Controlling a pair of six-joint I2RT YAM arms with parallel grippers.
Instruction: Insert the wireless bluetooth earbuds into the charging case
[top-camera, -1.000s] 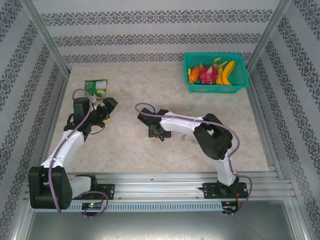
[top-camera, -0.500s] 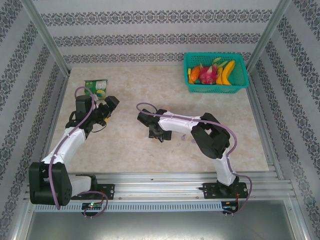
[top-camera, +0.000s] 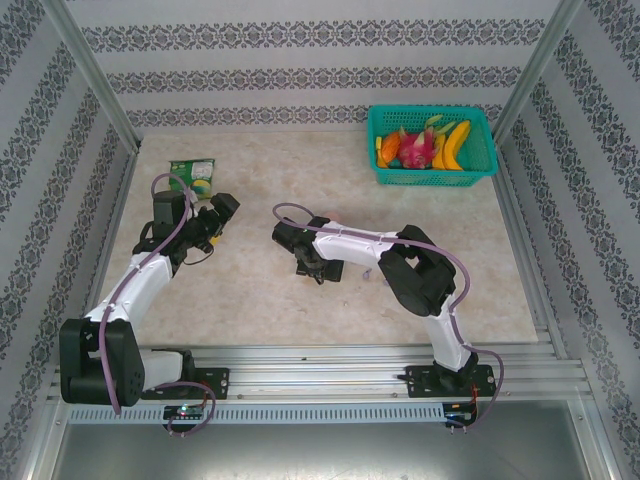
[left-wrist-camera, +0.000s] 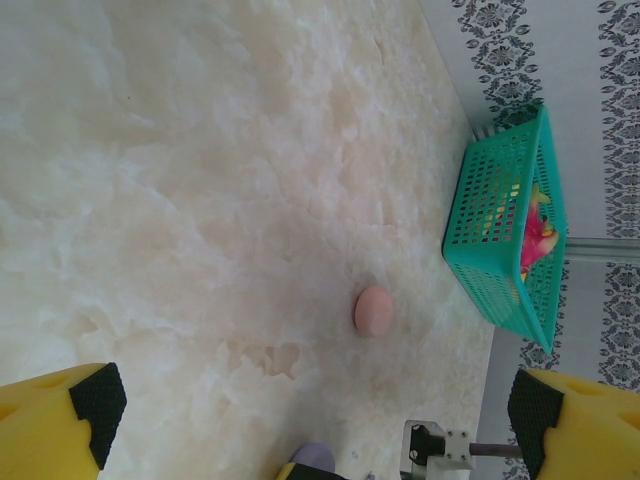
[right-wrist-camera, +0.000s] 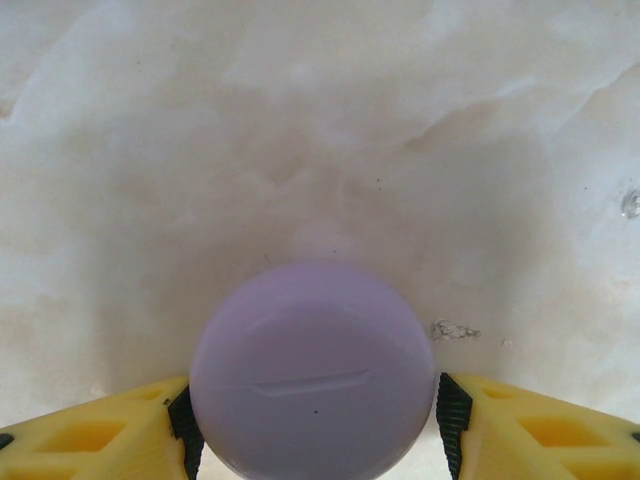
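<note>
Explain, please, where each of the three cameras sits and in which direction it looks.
Top external: high behind the arm bases, looking down on the table and the teal basket; both arms show, with the left gripper and the right gripper.
Left wrist: looks along the table past a pink case; open yellow fingers at its lower corners.
Right wrist: looks straight down at a purple case; its pads press both sides.
Shared: the top and left wrist views both show the teal basket.
</note>
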